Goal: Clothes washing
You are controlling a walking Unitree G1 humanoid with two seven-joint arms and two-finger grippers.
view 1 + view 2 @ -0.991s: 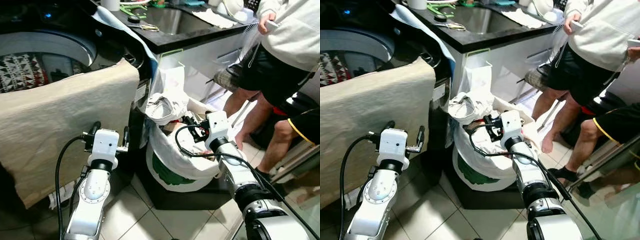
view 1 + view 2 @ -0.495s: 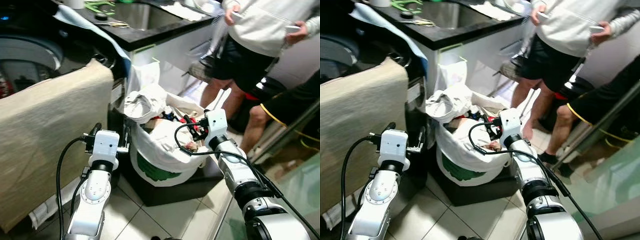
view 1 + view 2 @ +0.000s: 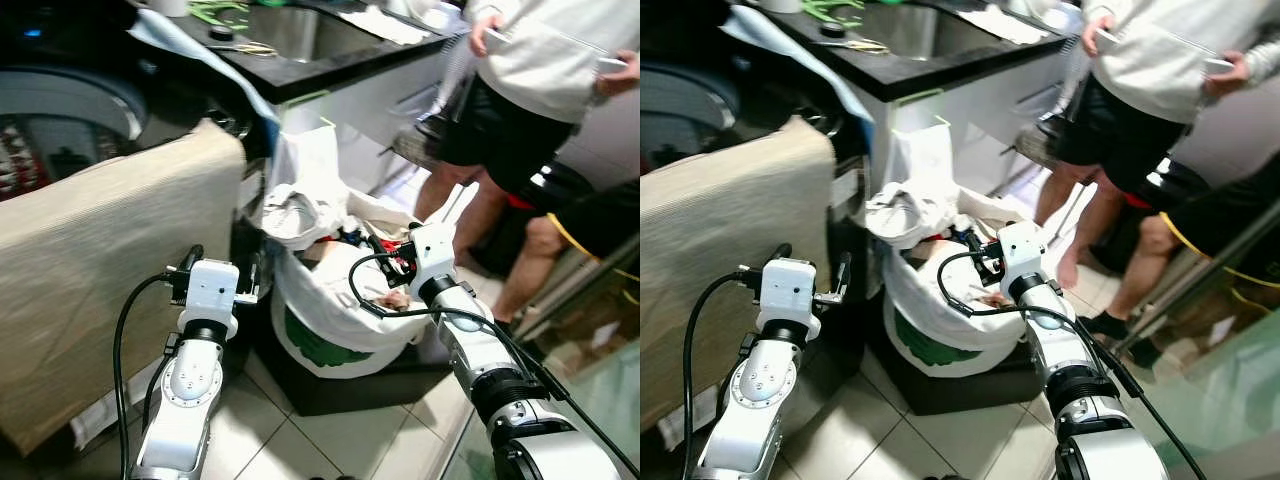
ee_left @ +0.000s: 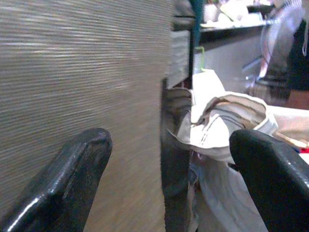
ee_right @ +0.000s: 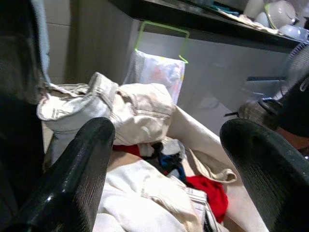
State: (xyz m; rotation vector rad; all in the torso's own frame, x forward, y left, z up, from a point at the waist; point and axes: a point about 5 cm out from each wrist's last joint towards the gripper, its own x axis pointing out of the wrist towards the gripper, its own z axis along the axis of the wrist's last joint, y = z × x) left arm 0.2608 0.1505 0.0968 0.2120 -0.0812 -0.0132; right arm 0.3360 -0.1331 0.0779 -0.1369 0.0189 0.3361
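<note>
Change since earlier frame: the head camera swings back toward the washing machine (image 3: 60,110), so more of the drum opening shows; both arms keep their pose relative to the body.
Right fingers: the right gripper (image 5: 169,159) is spread wide and holds nothing; it hovers just above the clothes.
Left fingers: the left gripper (image 4: 164,159) is also wide open and empty, beside the beige towel (image 3: 110,270) that hangs over the machine's front.
Task items: the clothes sit in the white laundry bag (image 3: 345,320), on a low black platform by the machine and counter (image 3: 330,60). A cream garment (image 5: 125,113) lies on top; red cloth (image 5: 207,191) and dark pieces lie beneath.
Surroundings: two people (image 3: 540,90) stand just beyond the bag, near the right arm.
Risk, cable: the black cable (image 3: 375,290) loops over the bag rim and could snag fabric on lifting.
Risk, grasp: tangled items may come up together and spill onto the tiles.
Risk, towel: the left gripper could catch the towel and drag it down.
Risk, people: a wide swing to the right may strike a leg.
</note>
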